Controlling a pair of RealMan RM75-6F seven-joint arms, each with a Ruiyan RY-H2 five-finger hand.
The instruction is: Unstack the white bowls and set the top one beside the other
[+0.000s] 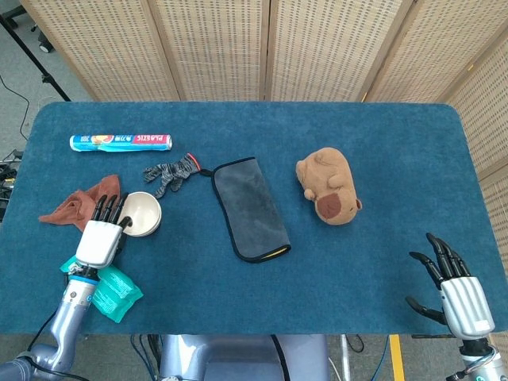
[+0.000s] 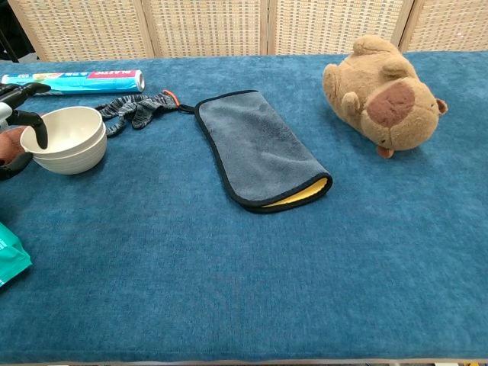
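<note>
My left hand [image 1: 100,235] pinches the near rim of the top bowl [image 2: 65,130], which sits slightly tilted in the lower bowl [image 2: 76,158] just ahead of my palm, a fingertip [image 2: 40,134] hooked inside, while my right hand [image 1: 456,291] hangs spread and empty, well apart.

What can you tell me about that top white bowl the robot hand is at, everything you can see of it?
The top white bowl is a plain cream-white round bowl, smooth and matte, empty inside. It sits upright but slightly tilted, nested in the bottom bowl, near the table's left edge. The left hand pinches its rim, one dark finger hooked over the near-left edge. A reddish-brown cloth lies just left of it.
</note>
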